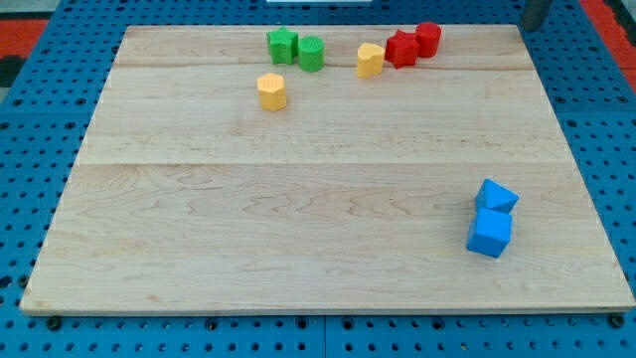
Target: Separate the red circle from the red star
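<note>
The red star point(401, 48) lies near the view's top edge of the wooden board point(298, 229). The red circle point(428, 39) stands right against it on its right, a little higher in the view; the two touch. A dark rod shows at the view's top right corner, off the board's edge. My tip point(531, 27) is well to the right of the red circle, apart from every block.
A yellow block point(370, 60) sits just left of the red star. A green star point(282, 45) and a green circle point(311, 53) stand together farther left, with another yellow block point(271, 90) below them. A blue triangle point(496, 196) and a blue cube point(489, 233) touch at lower right.
</note>
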